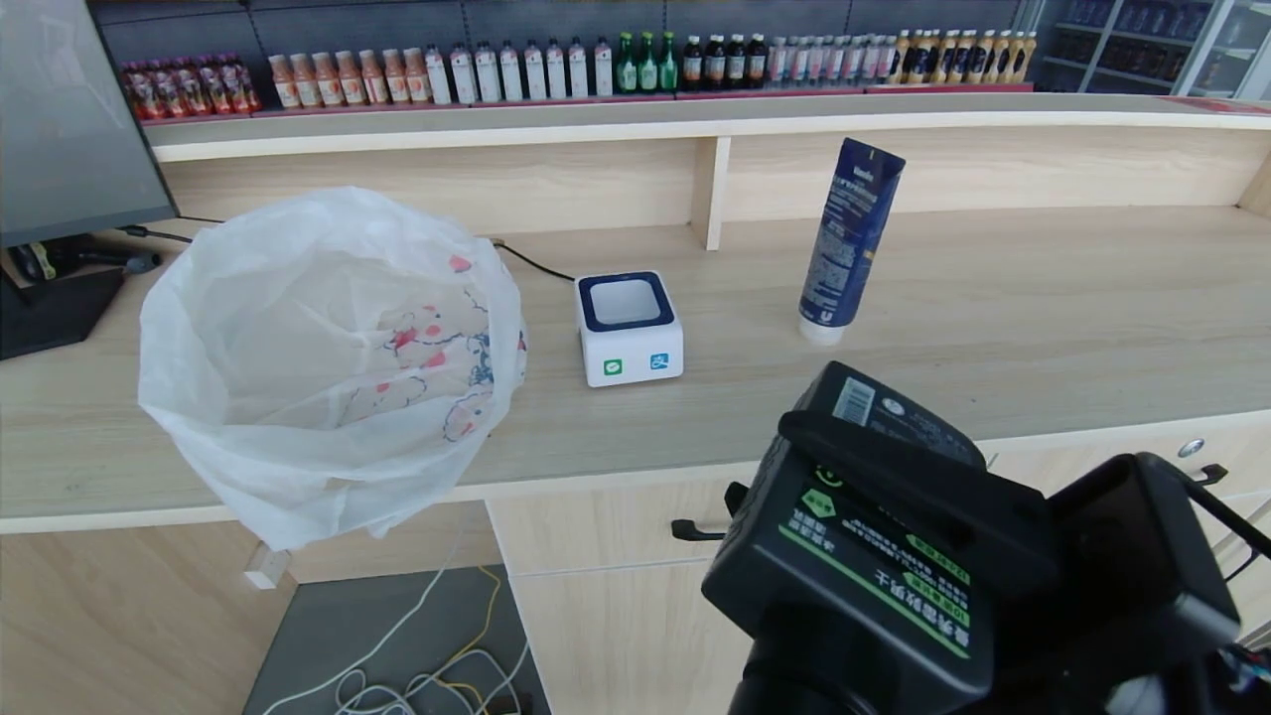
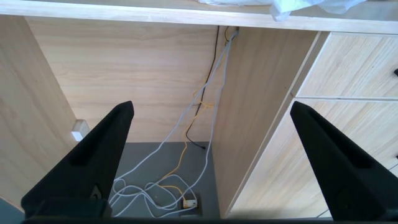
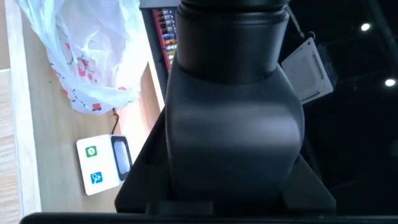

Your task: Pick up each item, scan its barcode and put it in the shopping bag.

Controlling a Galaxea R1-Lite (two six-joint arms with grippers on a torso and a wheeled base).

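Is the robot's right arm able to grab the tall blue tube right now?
Probably not yet. The right gripper is shut on a black bottle, so it cannot take anything more. The blue tube stands alone on the counter, with nothing blocking it.

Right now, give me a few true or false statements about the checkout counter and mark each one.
1. The tube stands upright on the counter. True.
2. The scanner sits between the bag and the tube. True.
3. The right end effector is empty. False: it grips a black bottle.
4. The left end effector is shut. False: it is open and holds nothing.
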